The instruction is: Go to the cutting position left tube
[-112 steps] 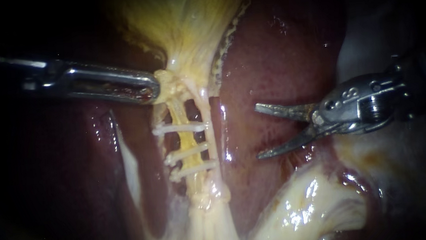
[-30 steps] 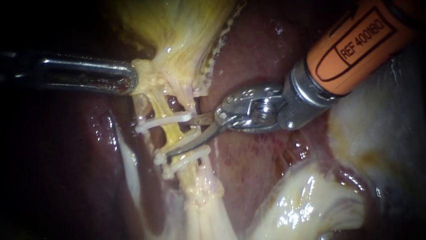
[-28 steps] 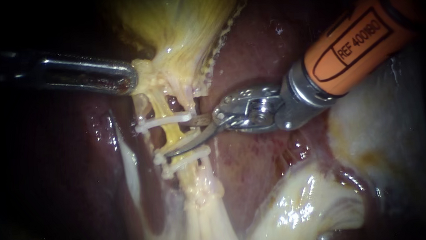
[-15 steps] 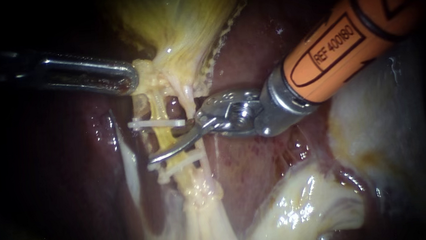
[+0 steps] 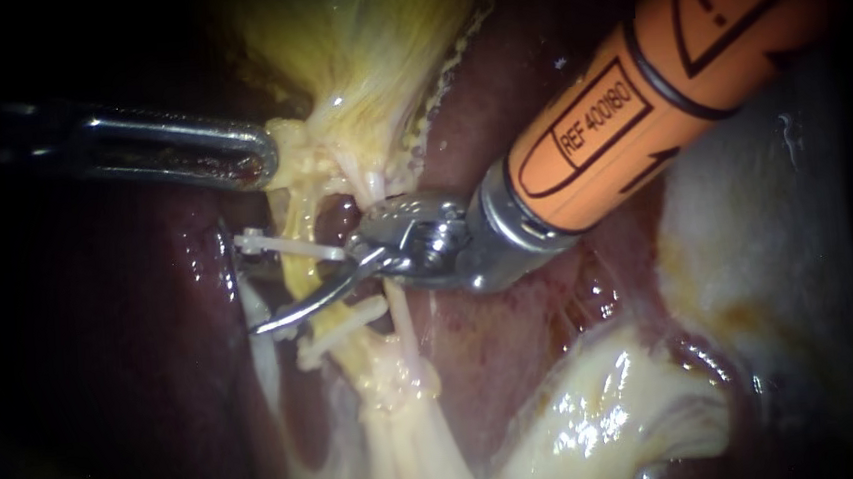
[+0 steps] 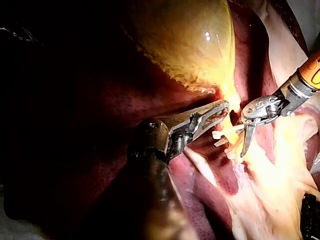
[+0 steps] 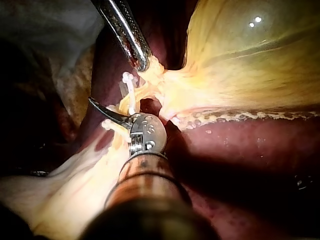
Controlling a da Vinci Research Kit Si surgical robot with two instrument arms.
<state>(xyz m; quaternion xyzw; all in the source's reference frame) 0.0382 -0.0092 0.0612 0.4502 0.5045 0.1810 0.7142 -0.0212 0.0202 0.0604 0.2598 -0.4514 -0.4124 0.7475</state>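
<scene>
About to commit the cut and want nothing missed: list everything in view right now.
gallbladder: one, yellow, top centre of the endoscope view.
tubes: two, yellowish, running down from the gallbladder.
clips: three, white, across the tubes.
liver: one, dark red, either side of the tubes.
pale tissue: one mass, cream, lower right.
left instrument: one, silver, from the left, jaws shut on the gallbladder's narrow end.
right instrument: one, orange shaft, from upper right, jaws open at the left tube, between clips.
</scene>
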